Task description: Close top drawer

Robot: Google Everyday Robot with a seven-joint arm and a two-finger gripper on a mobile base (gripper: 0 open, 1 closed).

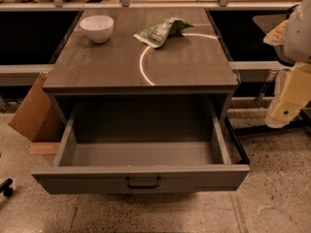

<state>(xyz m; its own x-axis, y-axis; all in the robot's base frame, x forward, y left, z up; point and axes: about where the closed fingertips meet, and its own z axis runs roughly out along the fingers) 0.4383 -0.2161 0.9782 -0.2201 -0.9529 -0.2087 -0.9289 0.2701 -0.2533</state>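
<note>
The top drawer [73, 177] is a wide grey drawer pulled far out of the cabinet toward me. Its flat front faces me with a small black loop handle [143, 182] at the centre. Its deep grey box [141, 153] holds nothing. The drawers below it are hidden under it. My gripper [284, 106], pale yellow under the white arm [299, 28], hangs at the right edge of the view, to the right of the cabinet and above the floor, apart from the drawer.
On the cabinet top [141, 64] stand a white bowl [97, 27] at the back left and a green snack bag [162, 31] at the back middle. A cardboard piece [34, 111] leans at the cabinet's left. A black caster [6, 188] shows lower left. Speckled floor [272, 198] lies in front.
</note>
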